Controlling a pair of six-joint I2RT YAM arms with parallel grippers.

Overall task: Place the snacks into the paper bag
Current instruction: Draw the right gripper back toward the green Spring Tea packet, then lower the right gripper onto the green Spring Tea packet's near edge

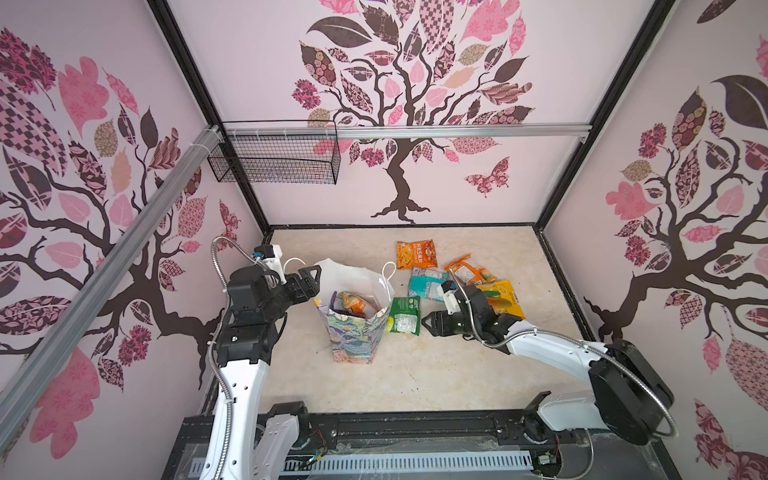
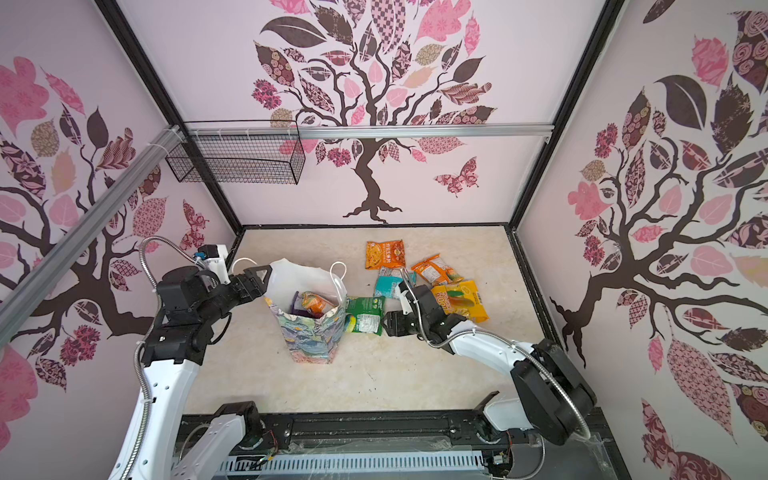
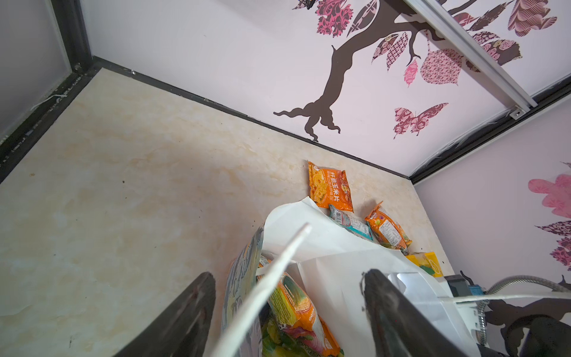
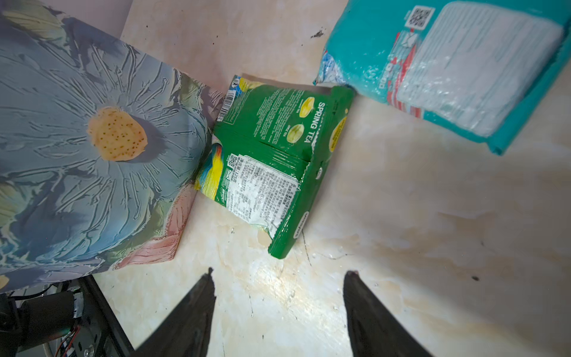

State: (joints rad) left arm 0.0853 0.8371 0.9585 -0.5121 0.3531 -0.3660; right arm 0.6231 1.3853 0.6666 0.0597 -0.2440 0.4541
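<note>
Snacks are only partly packed: an orange packet [image 1: 353, 302] and the edge of a purple packet [image 1: 335, 306] show inside the paper bag [image 1: 353, 338]. The bag stands upright near the middle of the table [image 1: 415, 382], and the other packets lie on the table to its right. My worry is the green packet [image 4: 278, 160], because it lies flat and touches the foot of the bag. If I drive the right gripper [image 4: 279, 272] forward along the table to pinch it, I think the packet can slide into the bag and shove or tip it. The left gripper [image 1: 309, 276] would not prevent this now. Its jaws stand wide apart across the bag's rim, one finger outside and one inside, and they clamp nothing. The glossy film may also slip out of a shallow pinch. The right arm reaches low from the right, pointing toward the bag, jaws open and empty, tips short of the packet. The left arm is raised, its gripper level with the bag's mouth.
</note>
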